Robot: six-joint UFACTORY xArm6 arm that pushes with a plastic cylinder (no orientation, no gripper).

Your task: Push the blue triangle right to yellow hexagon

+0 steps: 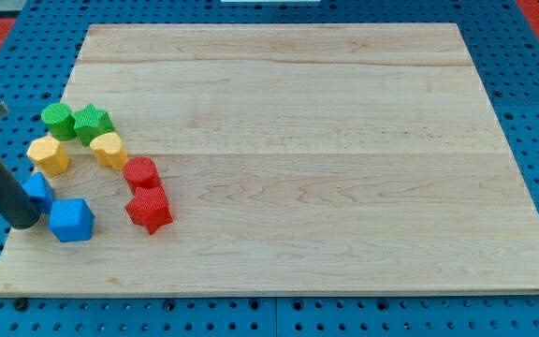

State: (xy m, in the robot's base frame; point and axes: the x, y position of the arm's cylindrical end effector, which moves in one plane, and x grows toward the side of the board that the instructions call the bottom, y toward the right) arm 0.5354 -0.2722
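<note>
The blue triangle point(38, 190) lies near the board's left edge, partly hidden by my dark rod. My tip point(26, 225) rests just below and left of it, touching or almost touching it. The yellow hexagon point(48, 154) sits just above the triangle, slightly to its right. A blue cube point(71, 220) lies right of my tip and below the triangle.
A green round block point(58, 120) and a green star point(93, 123) sit above the yellow hexagon. A yellow heart-like block point(109, 149) lies right of the hexagon. A red cylinder point(140, 173) and a red star point(149, 210) lie further right. The wooden board point(326, 140) sits on a blue pegboard.
</note>
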